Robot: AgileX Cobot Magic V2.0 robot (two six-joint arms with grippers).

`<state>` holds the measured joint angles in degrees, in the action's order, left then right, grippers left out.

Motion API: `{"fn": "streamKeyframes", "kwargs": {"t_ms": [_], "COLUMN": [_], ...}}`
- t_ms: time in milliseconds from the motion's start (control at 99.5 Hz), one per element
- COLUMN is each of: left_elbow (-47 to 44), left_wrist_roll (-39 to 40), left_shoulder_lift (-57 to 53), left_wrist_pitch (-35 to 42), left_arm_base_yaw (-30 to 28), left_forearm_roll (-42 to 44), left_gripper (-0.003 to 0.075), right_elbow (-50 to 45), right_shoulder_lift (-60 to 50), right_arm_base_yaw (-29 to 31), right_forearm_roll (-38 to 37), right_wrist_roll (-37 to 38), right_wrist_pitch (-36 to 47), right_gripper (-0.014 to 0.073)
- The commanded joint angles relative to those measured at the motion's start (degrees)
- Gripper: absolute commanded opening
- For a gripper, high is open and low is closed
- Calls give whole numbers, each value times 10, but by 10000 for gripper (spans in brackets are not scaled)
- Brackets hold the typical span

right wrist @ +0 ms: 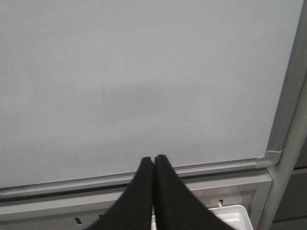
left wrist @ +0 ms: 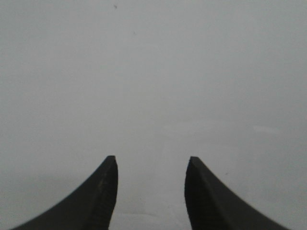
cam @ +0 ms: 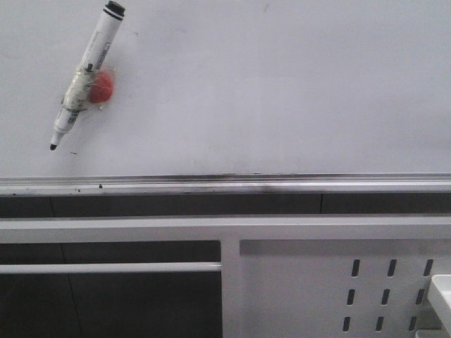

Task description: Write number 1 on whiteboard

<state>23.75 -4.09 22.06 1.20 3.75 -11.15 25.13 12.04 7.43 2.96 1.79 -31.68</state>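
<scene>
While my left gripper (left wrist: 151, 191) gapes wide and my right gripper (right wrist: 153, 191) sits pinched together, I see the marker (cam: 84, 76) stuck on the whiteboard (cam: 282, 91).

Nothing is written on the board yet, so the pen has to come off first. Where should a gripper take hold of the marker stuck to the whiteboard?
Probably the bare upper barrel of the marker, between the black end cap and the tape wrap. It lies tilted on the whiteboard, tip down-left, so come straight at the board with the jaws across the barrel, clear of the red magnet.
</scene>
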Motion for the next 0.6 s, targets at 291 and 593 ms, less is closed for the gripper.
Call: {"fn": "streamKeyframes", "kwargs": {"t_ms": [291, 593], "left_elbow": [16, 16], "left_wrist_roll": [6, 6], "left_shoulder_lift": [117, 268], "left_wrist_pitch": [45, 111], "left_arm_base_yaw": [219, 336], "left_forearm_roll": [307, 254], "left_gripper": [317, 316], "right_elbow": [17, 17], "right_shoulder_lift": [63, 88], "right_arm_base_yaw": [-4, -4], "right_forearm_roll": [60, 102], "right_wrist_roll": [-8, -69], "right_wrist_pitch": [3, -12], "right_gripper": [-69, -69]}}
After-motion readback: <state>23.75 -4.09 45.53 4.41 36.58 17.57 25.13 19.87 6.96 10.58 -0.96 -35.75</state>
